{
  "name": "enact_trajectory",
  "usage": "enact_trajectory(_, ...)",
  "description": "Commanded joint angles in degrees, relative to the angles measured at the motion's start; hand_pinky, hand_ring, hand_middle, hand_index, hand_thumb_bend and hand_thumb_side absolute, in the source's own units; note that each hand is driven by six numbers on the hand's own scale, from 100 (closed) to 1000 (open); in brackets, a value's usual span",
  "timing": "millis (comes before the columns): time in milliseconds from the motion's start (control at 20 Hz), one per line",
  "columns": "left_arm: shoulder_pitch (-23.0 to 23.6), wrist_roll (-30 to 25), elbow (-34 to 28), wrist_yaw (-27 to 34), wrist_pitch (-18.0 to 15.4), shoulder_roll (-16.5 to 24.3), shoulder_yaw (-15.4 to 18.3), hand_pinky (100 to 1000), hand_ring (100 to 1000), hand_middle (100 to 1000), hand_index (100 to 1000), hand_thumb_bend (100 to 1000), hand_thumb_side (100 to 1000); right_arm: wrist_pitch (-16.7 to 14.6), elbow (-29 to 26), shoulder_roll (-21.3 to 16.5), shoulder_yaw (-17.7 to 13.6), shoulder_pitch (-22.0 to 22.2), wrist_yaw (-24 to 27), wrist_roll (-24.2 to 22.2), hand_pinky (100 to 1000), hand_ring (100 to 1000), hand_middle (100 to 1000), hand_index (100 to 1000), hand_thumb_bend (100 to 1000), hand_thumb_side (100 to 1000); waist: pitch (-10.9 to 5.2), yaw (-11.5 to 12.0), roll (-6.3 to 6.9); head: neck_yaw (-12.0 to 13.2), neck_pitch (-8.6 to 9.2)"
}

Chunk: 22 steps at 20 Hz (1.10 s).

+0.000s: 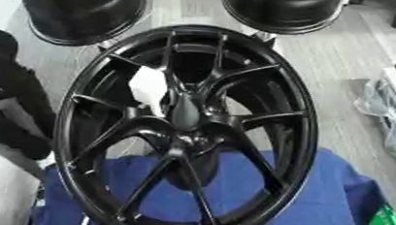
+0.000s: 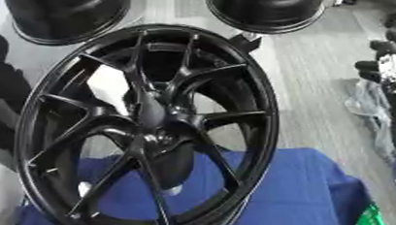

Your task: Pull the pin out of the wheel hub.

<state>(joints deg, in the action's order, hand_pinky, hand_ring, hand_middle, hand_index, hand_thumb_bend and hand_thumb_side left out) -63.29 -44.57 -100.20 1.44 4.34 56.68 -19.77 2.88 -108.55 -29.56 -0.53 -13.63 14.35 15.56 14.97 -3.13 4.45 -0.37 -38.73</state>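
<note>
I look down into a wheel workshop: black alloy wheel rims (image 1: 79, 11) stand on a grey plank floor (image 1: 323, 58), one wheel hub (image 1: 183, 128) over blue cloth (image 1: 316, 198).

Grey plank floor (image 1: 323, 58) under a blue cloth (image 1: 316, 198).

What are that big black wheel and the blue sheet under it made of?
The wheel looks like cast metal with a glossy black painted finish: light glints along its rim and spokes. The blue sheet appears to be soft cloth, matte, with folds and a draped edge.
</note>
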Motion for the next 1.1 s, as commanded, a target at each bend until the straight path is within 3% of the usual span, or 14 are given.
enact_trajectory(50,-2.41,-6.36,2.19,-2.06,-0.79,-0.91,-0.58,820,838,806,883,400,616,-0.19,-0.55,-1.77,-0.29,-0.39,-0.24,0.1,760,693,788,897,100,619,-1.61,0.06,-0.26,-0.49,0.24)
enact_trajectory(600,-8.36,-7.4,10.68,-6.33,-3.15,-8.78,-7.48,828,845,815,889,469,591,-0.16,-0.48,-1.5,-0.07,-0.44,-0.15,-0.16,760,693,788,898,100,620,-1.7,-0.09,-0.62,-2.78,1.37)
enact_trajectory(700,-8.63,-7.4,11.32,-6.64,-3.79,-9.25,-8.38,832,848,817,885,506,579,-0.16,-0.46,-1.5,-0.05,-0.5,-0.09,-0.19,760,693,788,898,100,621,-1.71,-0.14,-0.61,-2.76,1.33)
enact_trajectory(900,-8.82,-7.4,11.63,-6.9,-5.78,-9.51,-9.92,847,857,805,860,710,597,-0.13,-0.43,-1.59,0.09,-0.5,-0.08,-0.35,761,693,788,898,100,622,-1.77,-0.16,-0.56,-2.48,1.2)
enact_trajectory(1100,-8.75,-7.4,11.99,-9.31,-8.26,-9.54,-10.92,867,858,774,832,719,523,-0.12,-0.41,-1.63,0.12,-0.5,-0.09,-0.43,761,693,788,898,100,622,-1.81,-0.2,-0.52,-2.33,1.05)
